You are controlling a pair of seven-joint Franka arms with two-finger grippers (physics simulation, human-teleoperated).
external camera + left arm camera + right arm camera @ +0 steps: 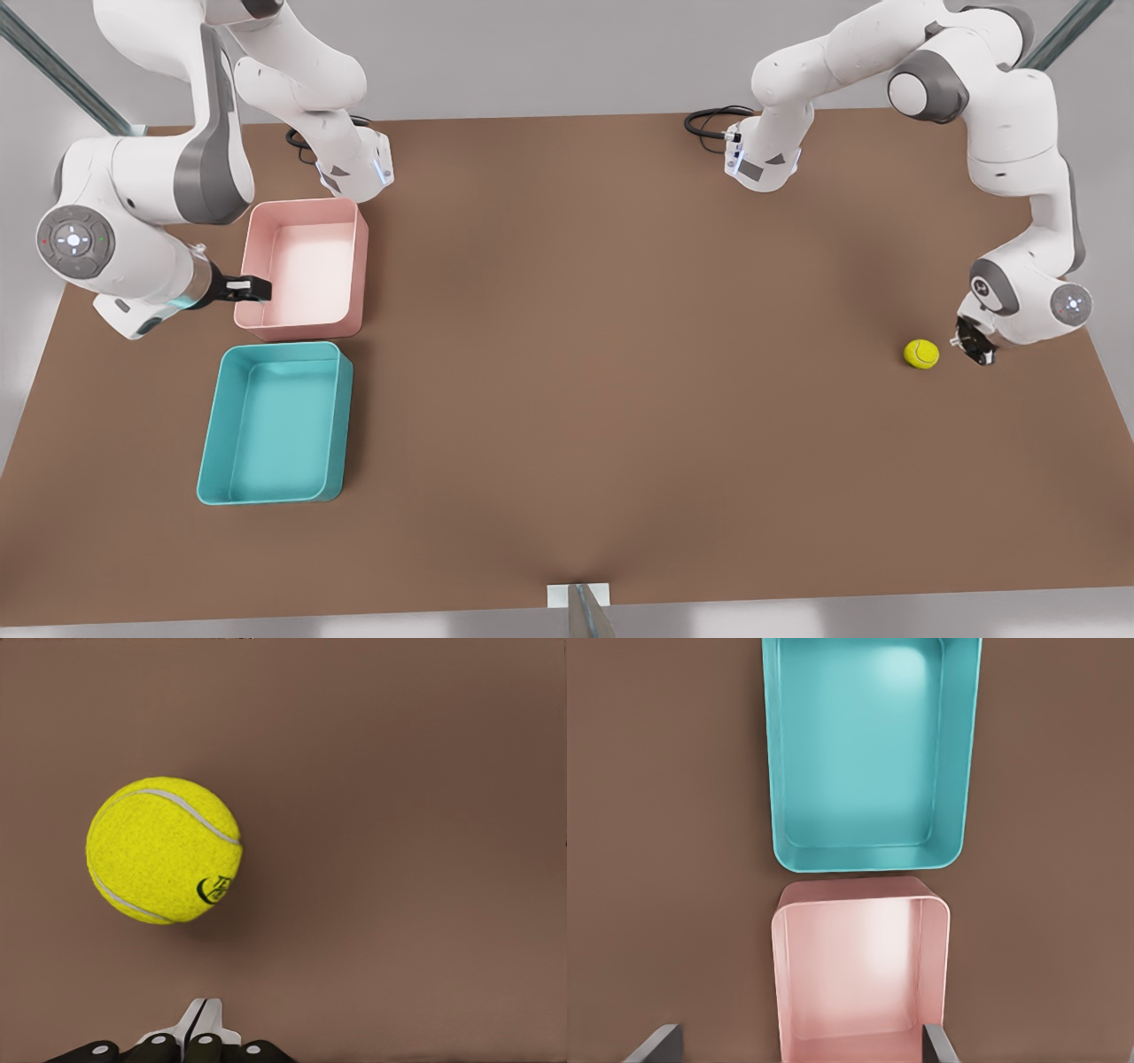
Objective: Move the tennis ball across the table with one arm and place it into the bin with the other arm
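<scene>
On the table (620,372) at the front view's right, the tennis ball (921,354) sits just beside the left gripper (974,346), its fingers (205,1020) pressed closed (a glancing push could roll it astray), while the right gripper (252,287), fingers spread, waits over the pink tray (306,330) near the bin (275,492).

Tennis ball (921,354) rests on table (620,354) beside left gripper (974,346)

I see open brown tabletop (602,354) between the small yellow-green tennis ball (921,354) and the teal plastic bin (275,425); the pink plastic tray (306,266) crowds the bin's 12 o'clock side.
</scene>
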